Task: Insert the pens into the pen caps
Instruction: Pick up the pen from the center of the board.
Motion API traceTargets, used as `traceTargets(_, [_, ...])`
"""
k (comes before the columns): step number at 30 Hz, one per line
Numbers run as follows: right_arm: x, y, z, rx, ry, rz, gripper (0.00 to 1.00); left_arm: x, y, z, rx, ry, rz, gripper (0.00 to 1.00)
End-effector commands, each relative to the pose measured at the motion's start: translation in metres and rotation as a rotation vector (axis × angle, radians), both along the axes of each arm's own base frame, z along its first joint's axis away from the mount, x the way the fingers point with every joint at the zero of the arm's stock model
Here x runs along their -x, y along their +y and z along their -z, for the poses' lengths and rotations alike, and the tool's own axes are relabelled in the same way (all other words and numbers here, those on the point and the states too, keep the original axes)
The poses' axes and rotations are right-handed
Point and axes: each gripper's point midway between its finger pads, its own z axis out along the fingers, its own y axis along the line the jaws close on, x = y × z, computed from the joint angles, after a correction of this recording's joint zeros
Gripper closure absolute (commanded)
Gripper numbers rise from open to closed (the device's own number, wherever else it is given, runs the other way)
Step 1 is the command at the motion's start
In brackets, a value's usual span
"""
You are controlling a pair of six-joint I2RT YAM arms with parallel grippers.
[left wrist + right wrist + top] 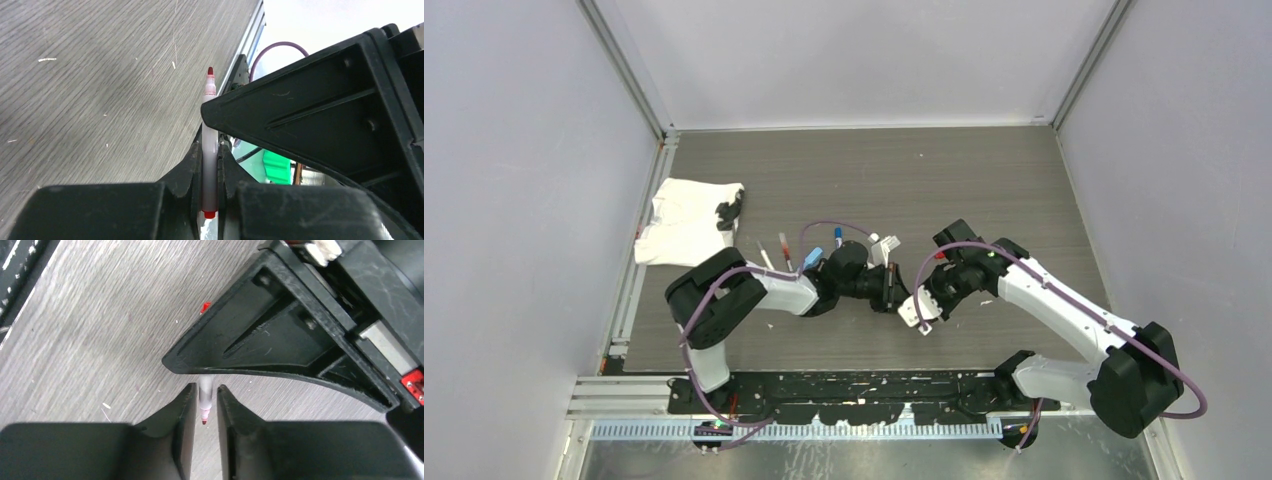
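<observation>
One pen (209,170), white-barrelled with a red tip and a red rear end, is gripped by the left of my two grippers, which meet nose to nose over the middle of the table. My left gripper (210,147) is shut on the barrel near its rear end. The pen's tip (204,415) pokes in between the fingers of my right gripper (205,390), which is partly open. From above, the left gripper (892,288) and right gripper (914,297) touch. More pens (784,250) lie just beyond the left forearm. A small red piece (205,306), perhaps a pen cap, shows beside the right gripper.
A white cloth (686,222) with a dark object (729,210) on it lies at the table's left edge. A blue-tipped pen (837,237) and a light-blue piece (812,258) sit by the left wrist. Grey walls close in the table on three sides.
</observation>
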Motion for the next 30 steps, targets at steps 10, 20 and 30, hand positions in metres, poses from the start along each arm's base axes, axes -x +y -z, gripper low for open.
traceTargets(10, [-0.028, 0.014, -0.080, -0.369, 0.359, 0.591, 0.37, -0.011, 0.063, -0.028, 0.145, -0.389, -0.268, 0.99])
traceTargets(20, [-0.054, -0.055, -0.013, -0.060, 0.359, 0.441, 0.38, 0.027, 0.098, -0.032, 0.066, -0.735, -0.101, 0.99])
traceTargets(30, [-0.128, -0.087, 0.044, 0.144, 0.233, 0.454, 0.38, 0.040, 0.133, -0.041, 0.067, -0.761, -0.143, 0.99])
